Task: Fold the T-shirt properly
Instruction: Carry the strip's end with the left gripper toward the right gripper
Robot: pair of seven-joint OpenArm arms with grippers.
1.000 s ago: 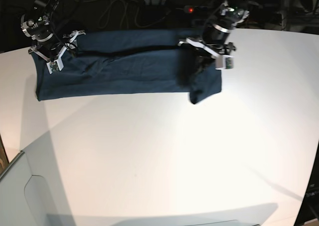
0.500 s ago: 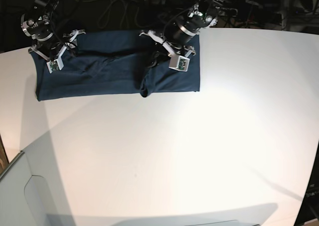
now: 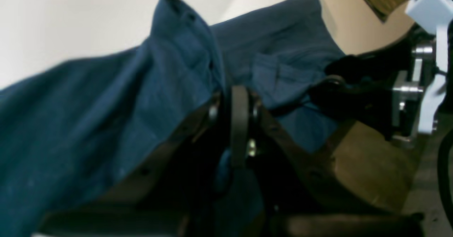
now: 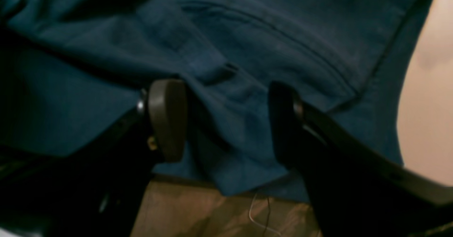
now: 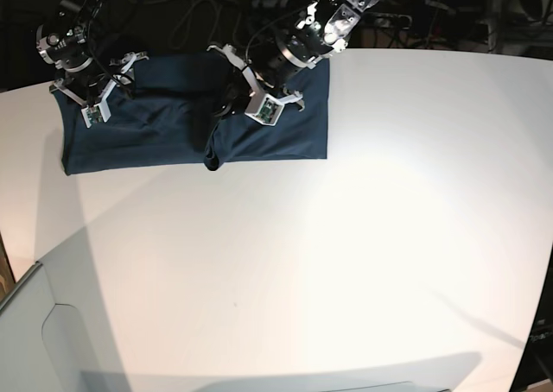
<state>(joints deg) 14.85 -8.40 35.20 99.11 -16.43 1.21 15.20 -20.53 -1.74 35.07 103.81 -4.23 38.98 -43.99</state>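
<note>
T-shirt [image 5: 285, 124] end dragged leftward, pinched in left claw [image 5: 226, 109].

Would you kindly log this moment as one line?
left claw: shut on dark navy cotton T-shirt, carrying end across | right claw: open over cloth

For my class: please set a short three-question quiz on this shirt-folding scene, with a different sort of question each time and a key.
1. True or false: the left hand is shut on the dark navy-blue cotton T-shirt.
2. Which is the right hand? A) open above the cloth B) clamped on a sleeve C) out of view
3. Fill in: the shirt lies on the ___ table.

Key
1. True: it pinches a raised fold.
2. A.
3. White.
</note>
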